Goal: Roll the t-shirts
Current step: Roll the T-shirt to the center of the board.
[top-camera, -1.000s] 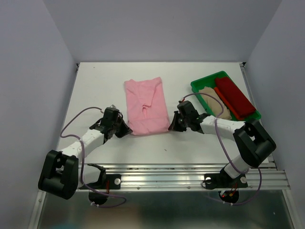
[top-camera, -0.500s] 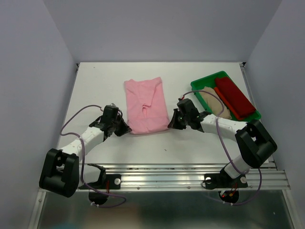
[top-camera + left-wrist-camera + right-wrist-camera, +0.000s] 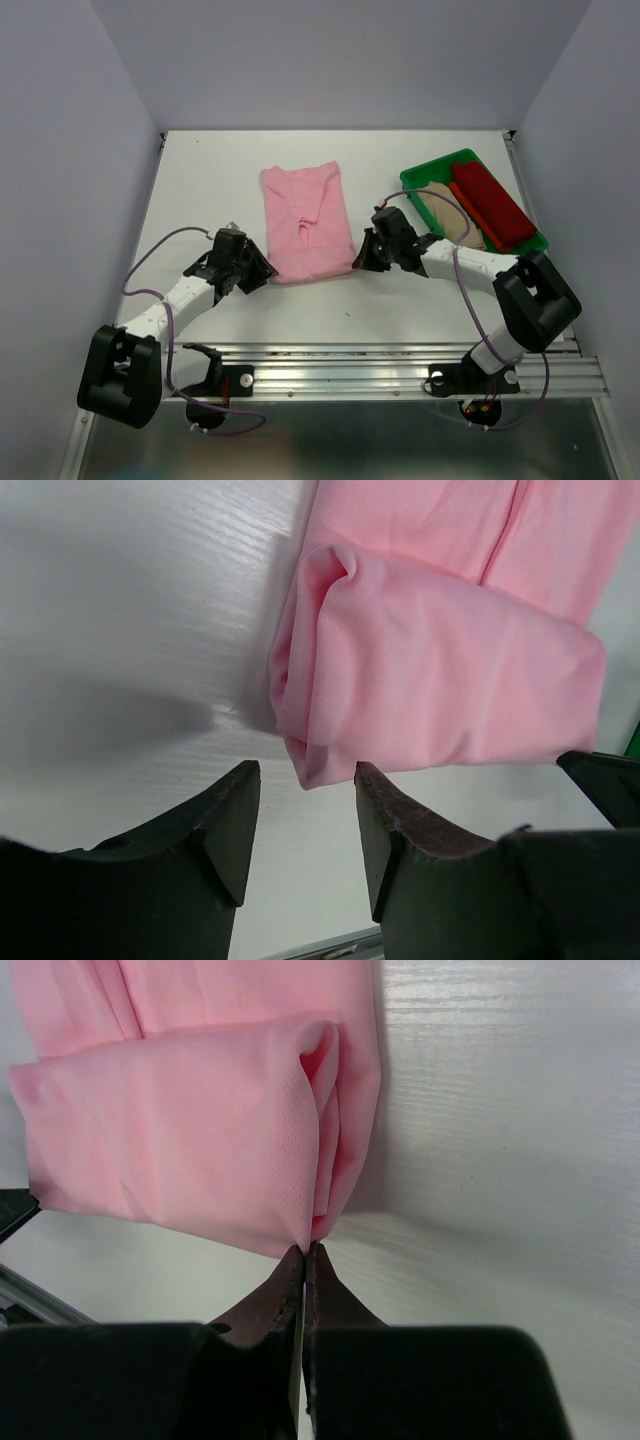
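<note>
Lying on the desk [image 3: 200,180], the pink shirt [image 3: 305,215] has its near end folded over. The left gripper [image 3: 303,810] stands released beside that fold, and the right gripper [image 3: 304,1258] is clenched at its other corner. Held on one side at most, the fold may spring open or roll crooked.

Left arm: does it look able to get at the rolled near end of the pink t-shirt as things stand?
Probably yes. The left pincer is open, and the rolled corner of the pink t-shirt lies just ahead of its fingertips on the table, with nothing in between.
</note>
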Robot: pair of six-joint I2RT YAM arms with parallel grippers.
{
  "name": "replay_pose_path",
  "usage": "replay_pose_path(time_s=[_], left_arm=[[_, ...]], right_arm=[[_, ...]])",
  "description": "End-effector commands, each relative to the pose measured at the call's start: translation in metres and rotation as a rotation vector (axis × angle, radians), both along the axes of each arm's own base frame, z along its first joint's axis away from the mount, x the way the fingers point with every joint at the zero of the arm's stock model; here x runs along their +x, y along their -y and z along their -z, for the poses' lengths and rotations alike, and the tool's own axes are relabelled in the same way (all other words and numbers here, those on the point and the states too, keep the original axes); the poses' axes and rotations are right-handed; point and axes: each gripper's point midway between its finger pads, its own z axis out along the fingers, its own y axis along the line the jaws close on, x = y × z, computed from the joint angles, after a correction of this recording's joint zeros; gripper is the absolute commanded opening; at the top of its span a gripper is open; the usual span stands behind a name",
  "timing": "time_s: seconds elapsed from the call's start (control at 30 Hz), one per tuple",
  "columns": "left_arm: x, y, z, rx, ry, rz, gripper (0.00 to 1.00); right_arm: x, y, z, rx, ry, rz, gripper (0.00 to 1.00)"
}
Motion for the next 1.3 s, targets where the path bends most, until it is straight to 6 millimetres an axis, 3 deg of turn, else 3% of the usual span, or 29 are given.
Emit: replay_pose_path(time_s=[0.0, 0.37, 0.5, 0.53, 0.6, 0.67, 1.0, 1.2, 1.27], left_arm=[[0.0, -0.001, 0.005, -0.023, 0.014, -0.035, 0.53], [0.004, 0.006, 0.012, -0.083, 0.041, -0.052, 0.45], [0.005, 0.006, 0.015, -0.087, 0.042, -0.051, 0.36], [0.004, 0.007, 0.015, -0.088, 0.041, -0.046, 0.33], [0.005, 0.009, 0.015, -0.094, 0.041, -0.038, 0.12], [0.006, 0.01, 0.014, -0.095, 0.043, -0.029, 0.0], [0.014, 0.011, -0.006, -0.077, 0.036, -0.017, 0.0], [0.024, 0.009, -0.019, -0.067, 0.032, -0.018, 0.0], [0.026, 0.007, -0.015, -0.052, 0.011, -0.019, 0.0]], right_arm=[[0.006, -0.007, -0.012, 0.015, 0.034, -0.012, 0.01], [0.005, -0.007, -0.008, 0.01, 0.028, -0.014, 0.01], [0.003, -0.005, -0.005, 0.005, 0.021, -0.012, 0.01], [0.004, -0.005, -0.005, 0.004, 0.02, -0.009, 0.01], [0.003, -0.004, -0.005, 0.006, 0.021, -0.008, 0.01], [0.003, -0.003, -0.005, 0.002, 0.02, -0.006, 0.01], [0.002, -0.004, -0.018, 0.03, 0.039, 0.003, 0.01], [0.011, -0.001, -0.031, 0.048, 0.065, 0.02, 0.01], [0.017, 0.0, -0.035, 0.048, 0.071, 0.027, 0.01]])
